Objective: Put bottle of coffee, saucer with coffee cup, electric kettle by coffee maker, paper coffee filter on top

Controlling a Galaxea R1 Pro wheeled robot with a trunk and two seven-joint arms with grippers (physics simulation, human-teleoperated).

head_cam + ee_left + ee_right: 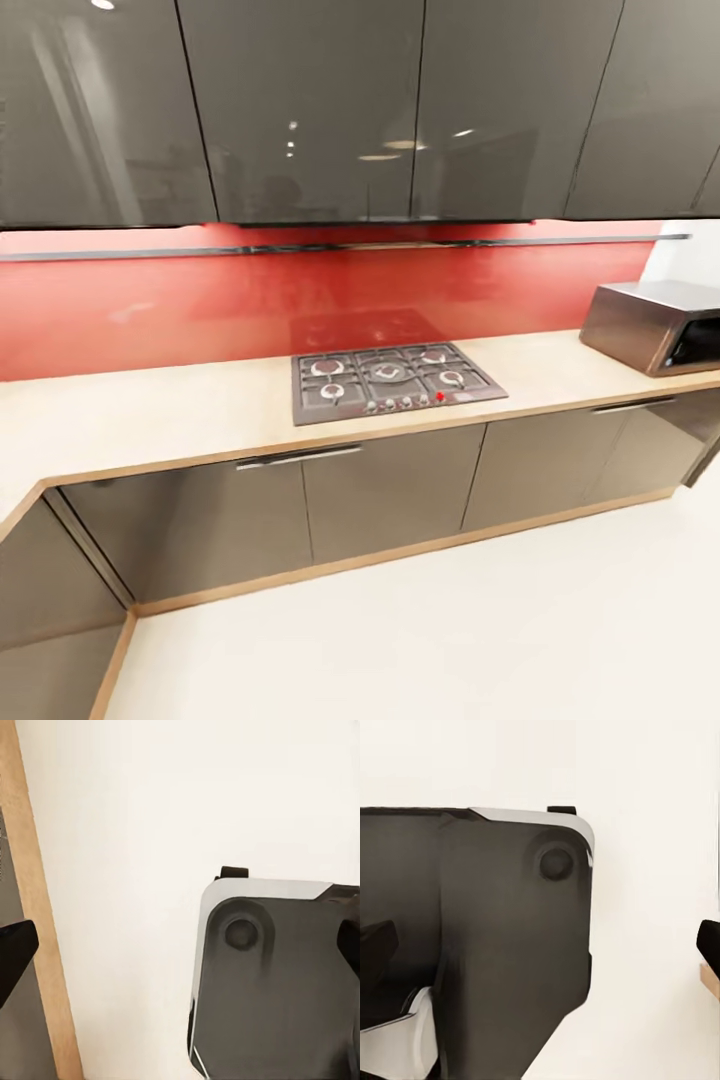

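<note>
Both claws, left (180,952) and right (547,952), hang spread and empty over the floor (135,810), the countertop (150,410) ahead and above them, no coffee things there, neither arm nearer.

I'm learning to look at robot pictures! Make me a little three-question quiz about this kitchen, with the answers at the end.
1. True or false: the gas hob is set into the kitchen countertop.
2. What colour is the wall panel behind the hob? A) blue B) red C) green
3. Fill in: at the countertop's right end sits a silver ____.

Key:
1. True. The hob lies flush in the beige slab, with a row of knobs along its front edge.
2. B, red.
3. Microwave. It looks like one, a metal box with a dark door.
</note>
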